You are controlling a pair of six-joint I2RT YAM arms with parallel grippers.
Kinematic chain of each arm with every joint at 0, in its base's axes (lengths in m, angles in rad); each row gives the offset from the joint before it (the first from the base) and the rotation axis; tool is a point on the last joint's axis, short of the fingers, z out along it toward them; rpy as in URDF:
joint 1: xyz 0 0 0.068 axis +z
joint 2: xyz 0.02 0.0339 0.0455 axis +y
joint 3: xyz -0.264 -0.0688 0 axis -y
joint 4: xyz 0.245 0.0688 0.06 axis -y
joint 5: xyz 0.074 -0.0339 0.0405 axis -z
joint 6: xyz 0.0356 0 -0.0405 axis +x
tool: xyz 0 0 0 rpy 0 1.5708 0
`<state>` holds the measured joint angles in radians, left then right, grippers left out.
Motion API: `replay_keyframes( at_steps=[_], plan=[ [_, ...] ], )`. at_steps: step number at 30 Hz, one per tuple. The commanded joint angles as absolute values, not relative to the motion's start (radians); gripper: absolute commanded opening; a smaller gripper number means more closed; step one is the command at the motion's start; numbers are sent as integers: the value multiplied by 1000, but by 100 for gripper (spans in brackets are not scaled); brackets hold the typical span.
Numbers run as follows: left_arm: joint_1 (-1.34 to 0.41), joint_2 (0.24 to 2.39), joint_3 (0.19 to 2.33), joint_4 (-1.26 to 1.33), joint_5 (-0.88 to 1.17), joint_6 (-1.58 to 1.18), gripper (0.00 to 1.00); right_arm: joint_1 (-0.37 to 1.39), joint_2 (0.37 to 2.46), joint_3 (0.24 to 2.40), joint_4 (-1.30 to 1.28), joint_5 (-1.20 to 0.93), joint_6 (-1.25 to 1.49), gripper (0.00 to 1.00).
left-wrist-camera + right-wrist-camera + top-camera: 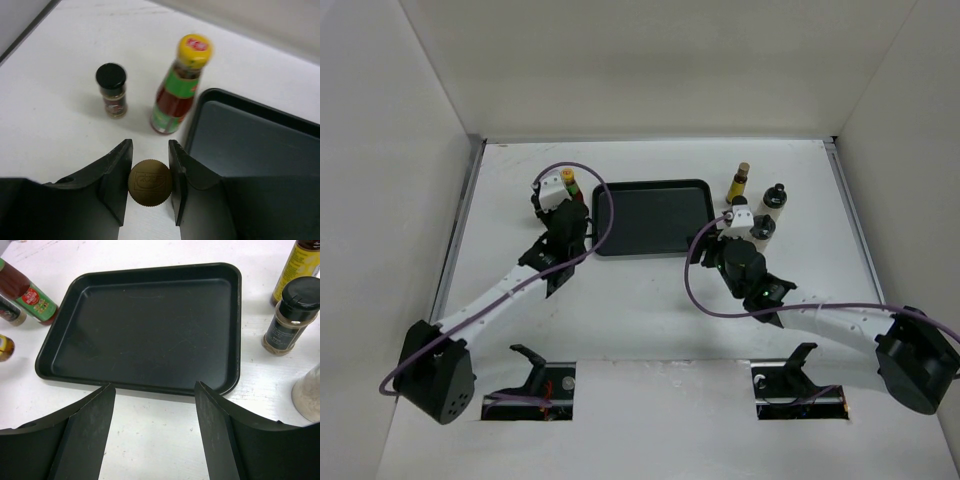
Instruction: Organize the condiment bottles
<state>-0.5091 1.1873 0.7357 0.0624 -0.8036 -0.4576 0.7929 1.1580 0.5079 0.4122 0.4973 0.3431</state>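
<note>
the left gripper (149, 165) is clenched on a brown-capped bottle (150, 183) — only its ribbed cap is seen between the fingers, just beside the black tray (260, 145). ahead on the desk (60, 125) stand a green yellow-capped bottle (177, 90), close against the tray's rim, and a black-capped jar (112, 90). the right gripper (152, 405) is held released and empty before the tray. the grasp appears made and the bottle is already lifted — next, probably a carry over the rim.
</note>
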Motion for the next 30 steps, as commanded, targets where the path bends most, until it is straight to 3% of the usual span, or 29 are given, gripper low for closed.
replay_keyframes(
  at_steps=[1, 7, 19, 30],
  plan=[
    [-606, 1115, 820, 140, -882, -407, 18, 798, 1138, 534, 459, 517, 342, 71],
    [-665, 1339, 980, 221, -830, -391, 18, 794, 1137, 528, 462, 517, 344, 71],
    [-578, 1741, 1324, 316, -707, -302, 18, 783, 1143, 522, 466, 517, 345, 71],
    [-524, 1853, 1315, 370, -690, -262, 20, 783, 1166, 528, 468, 515, 347, 71]
  ],
)
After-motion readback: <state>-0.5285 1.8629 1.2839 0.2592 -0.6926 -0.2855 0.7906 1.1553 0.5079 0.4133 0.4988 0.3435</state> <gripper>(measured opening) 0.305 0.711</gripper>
